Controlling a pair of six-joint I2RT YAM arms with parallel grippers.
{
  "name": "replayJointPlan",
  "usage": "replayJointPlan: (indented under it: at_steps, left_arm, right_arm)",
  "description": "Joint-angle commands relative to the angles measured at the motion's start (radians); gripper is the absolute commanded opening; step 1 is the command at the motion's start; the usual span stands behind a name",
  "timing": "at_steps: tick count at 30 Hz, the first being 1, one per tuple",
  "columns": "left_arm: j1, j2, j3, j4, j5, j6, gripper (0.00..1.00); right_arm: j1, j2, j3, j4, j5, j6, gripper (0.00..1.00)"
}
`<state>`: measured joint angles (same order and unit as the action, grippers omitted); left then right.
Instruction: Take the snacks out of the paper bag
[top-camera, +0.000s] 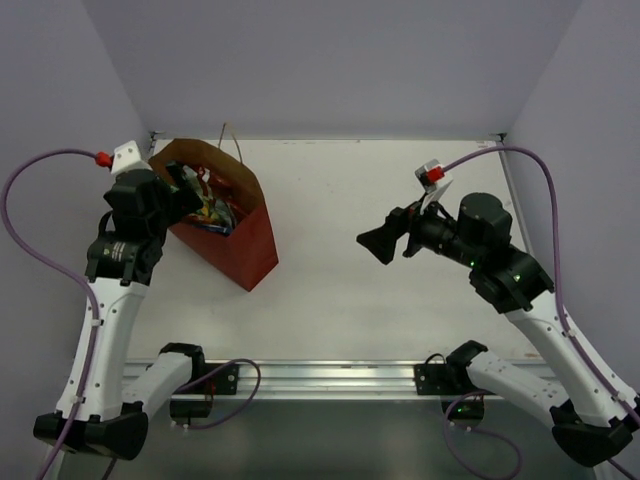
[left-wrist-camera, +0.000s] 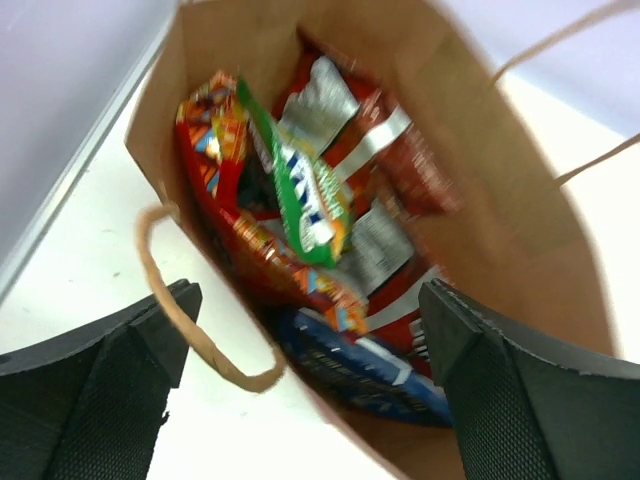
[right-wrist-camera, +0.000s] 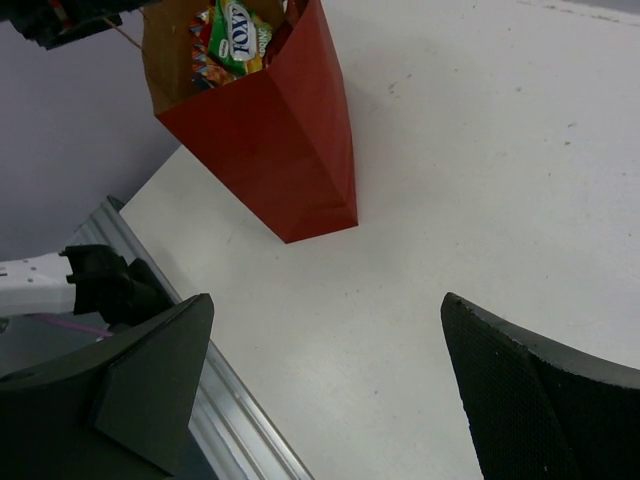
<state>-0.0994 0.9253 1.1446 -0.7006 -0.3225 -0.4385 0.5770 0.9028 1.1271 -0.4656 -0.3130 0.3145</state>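
Observation:
The reddish-brown paper bag (top-camera: 240, 235) stands open at the back left of the table. It also shows in the right wrist view (right-wrist-camera: 275, 140) and in the left wrist view (left-wrist-camera: 520, 230). Inside it lie the snacks: a green-white packet (left-wrist-camera: 305, 190), red chip bags (left-wrist-camera: 215, 140), a blue packet (left-wrist-camera: 365, 365) and a red bag with silver (left-wrist-camera: 385, 140). My left gripper (left-wrist-camera: 305, 360) is open right above the bag's mouth, one finger (left-wrist-camera: 130, 360) outside the near wall by a loop handle (left-wrist-camera: 185, 320), the other over the inside. My right gripper (top-camera: 378, 243) is open and empty, above the table's middle.
A second loop handle (left-wrist-camera: 560, 60) stands up at the bag's far side. An aluminium rail (top-camera: 320, 375) runs along the table's near edge. Grey walls close the table at the back and sides.

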Motion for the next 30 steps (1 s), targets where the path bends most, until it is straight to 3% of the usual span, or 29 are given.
replayJointPlan:
  at_steps: [1,7,16,18,23,30]
  left_arm:
    - [-0.002,0.02,0.177,-0.147,-0.045,-0.18,0.99]
    - [-0.002,0.044,0.387,-0.182,0.005,-0.227,1.0]
    - [-0.026,0.282,0.682,-0.142,0.169,-0.226,1.0]
    - [-0.058,0.319,0.714,-0.129,0.158,-0.242,1.0]
    - [-0.273,0.483,0.698,-0.103,0.048,-0.269,1.0]
    - [-0.344,0.725,0.67,-0.118,-0.059,-0.298,0.96]
  right_arm:
    - [0.004,-0.057,-0.02,0.01,0.029,-0.008,0.99]
    - [0.004,-0.117,-0.044,-0.034,0.092,-0.025,0.99]
    - [0.006,-0.166,-0.056,-0.085,0.163,-0.02,0.99]
    - [0.004,-0.177,-0.058,-0.091,0.179,-0.015,0.99]
    - [0.006,-0.193,-0.066,-0.11,0.207,-0.003,0.99]
    - [0.004,-0.226,-0.072,-0.137,0.242,0.005,0.99]
